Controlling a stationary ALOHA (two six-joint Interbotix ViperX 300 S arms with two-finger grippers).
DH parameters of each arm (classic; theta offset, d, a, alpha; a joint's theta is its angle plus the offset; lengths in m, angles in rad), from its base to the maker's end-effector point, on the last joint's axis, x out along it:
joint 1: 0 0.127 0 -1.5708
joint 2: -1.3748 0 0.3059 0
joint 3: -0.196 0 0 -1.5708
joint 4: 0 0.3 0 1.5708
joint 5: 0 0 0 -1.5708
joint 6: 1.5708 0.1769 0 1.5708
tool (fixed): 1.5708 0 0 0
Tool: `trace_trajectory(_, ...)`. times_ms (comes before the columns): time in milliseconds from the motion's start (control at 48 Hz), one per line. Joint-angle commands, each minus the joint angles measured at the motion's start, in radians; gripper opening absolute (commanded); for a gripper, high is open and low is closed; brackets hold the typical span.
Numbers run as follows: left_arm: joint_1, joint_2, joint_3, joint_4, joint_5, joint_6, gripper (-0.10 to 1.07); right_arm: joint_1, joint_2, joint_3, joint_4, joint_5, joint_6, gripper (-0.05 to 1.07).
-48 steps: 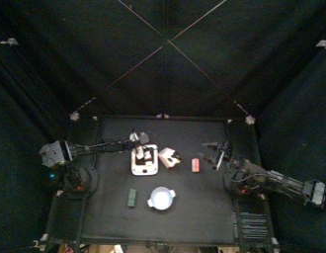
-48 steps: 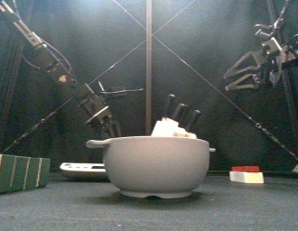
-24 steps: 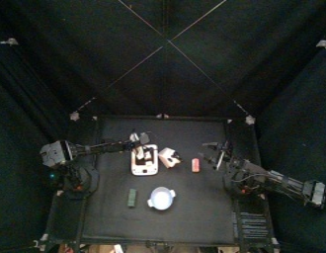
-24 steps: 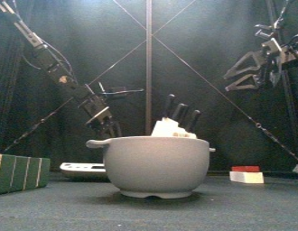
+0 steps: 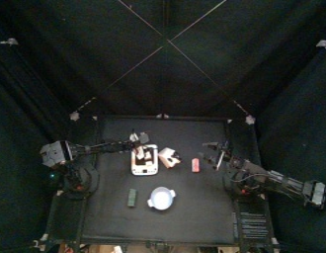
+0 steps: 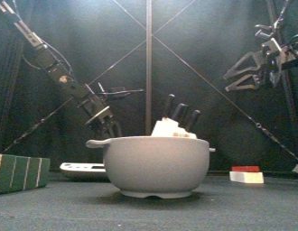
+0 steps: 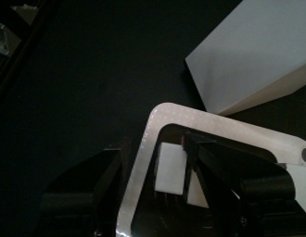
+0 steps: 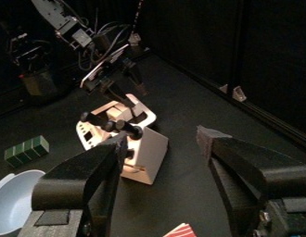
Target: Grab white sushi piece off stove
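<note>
Over the stove [image 5: 144, 159], the top view shows the left gripper [image 5: 142, 149] hanging low. The left wrist view shows the white sushi piece [image 7: 172, 172], close in front of that gripper (grip state cannot be told). The right gripper [image 8: 159, 165] hangs above the table's right side, jaws wide apart and holding nothing. In the front view, 1 grey bowl [image 6: 153, 166] hides most of the stove. A green block [image 6: 19, 172] stands left of the bowl and a red-topped piece [image 6: 246, 174] right.
</note>
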Motion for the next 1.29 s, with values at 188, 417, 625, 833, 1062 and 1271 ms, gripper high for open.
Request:
trace_trajectory(188,0.002,-0.038,0.005,-0.012,-0.003,0.002,0.86,-0.003,0.011,-0.011,0.002,-0.008,-0.002,0.93)
trace_trajectory(417,0.006,-0.044,0.015,-0.025,0.008,0.002,0.86,-0.003,0.011,-0.009,0.002,-0.008,-0.002,0.93)
trace_trajectory(625,0.009,-0.046,0.023,-0.026,0.012,0.002,0.86,-0.005,0.011,-0.008,0.002,-0.008,-0.003,0.93)
trace_trajectory(833,0.011,-0.044,0.025,-0.025,0.012,0.003,0.86,-0.006,0.011,-0.008,0.002,-0.008,-0.002,0.93)
trace_trajectory(1062,0.017,-0.038,0.026,-0.025,0.012,0.003,0.85,-0.006,0.011,-0.008,0.002,-0.008,-0.002,0.93)
trace_trajectory(1271,0.025,-0.035,0.028,-0.025,0.012,0.003,0.84,-0.006,0.011,-0.008,0.002,-0.008,-0.002,0.93)
